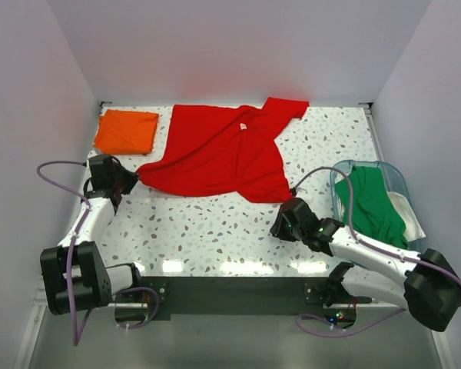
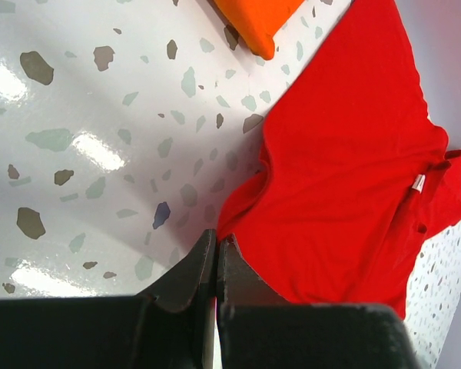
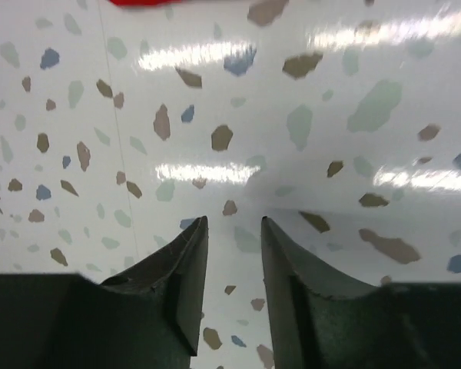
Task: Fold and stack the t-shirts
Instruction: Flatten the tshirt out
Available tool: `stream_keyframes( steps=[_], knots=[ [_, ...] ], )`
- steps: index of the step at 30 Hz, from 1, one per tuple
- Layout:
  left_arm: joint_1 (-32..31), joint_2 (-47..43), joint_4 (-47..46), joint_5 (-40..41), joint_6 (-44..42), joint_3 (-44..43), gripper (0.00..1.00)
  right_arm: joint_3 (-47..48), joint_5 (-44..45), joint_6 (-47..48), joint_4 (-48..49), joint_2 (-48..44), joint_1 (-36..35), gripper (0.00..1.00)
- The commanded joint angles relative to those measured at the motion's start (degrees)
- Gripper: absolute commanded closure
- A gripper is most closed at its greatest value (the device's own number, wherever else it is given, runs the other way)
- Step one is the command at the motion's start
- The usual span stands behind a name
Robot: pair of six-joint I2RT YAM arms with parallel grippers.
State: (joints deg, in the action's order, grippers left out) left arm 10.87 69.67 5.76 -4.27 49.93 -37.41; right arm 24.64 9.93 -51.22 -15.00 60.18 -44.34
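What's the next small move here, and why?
Probably the right gripper should advance to the red t-shirt's near right hem corner and grasp it. The left gripper looks shut on the shirt's left corner, while the right one is open over bare table, holding nothing.

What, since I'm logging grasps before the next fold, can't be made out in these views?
1. Left wrist view: the shut left gripper hides whether it pinches the red t-shirt.
2. Top view: the right arm covers part of the green t-shirt in the teal tub; the white thing beside it is unidentifiable.
3. Left wrist view: the top edge cuts off the orange t-shirt.
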Motion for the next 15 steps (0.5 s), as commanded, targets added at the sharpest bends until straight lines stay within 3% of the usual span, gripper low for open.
stream_keyframes(
  steps=[1,3,7,15],
  knots=[
    [0.46,0.2,0.22,0.32,-0.98,-0.91,1.0,9.07,14.54,2.17,-5.37,-1.39,0.13,0.59],
    [0.46,0.55,0.39,0.4,-1.15,-1.09,1.0,12.43,17.13,6.46,-7.13,0.8,3.0,0.52],
    [0.38,1.78,0.31,-0.29,-1.59,-1.18,1.0,18.67,9.77,15.34,-3.54,8.0,12.51,0.44],
    [0.46,2.75,-0.57,-1.7,-1.24,-0.91,1.0,25.63,8.6,24.94,1.63,22.95,14.1,0.34]
  ],
)
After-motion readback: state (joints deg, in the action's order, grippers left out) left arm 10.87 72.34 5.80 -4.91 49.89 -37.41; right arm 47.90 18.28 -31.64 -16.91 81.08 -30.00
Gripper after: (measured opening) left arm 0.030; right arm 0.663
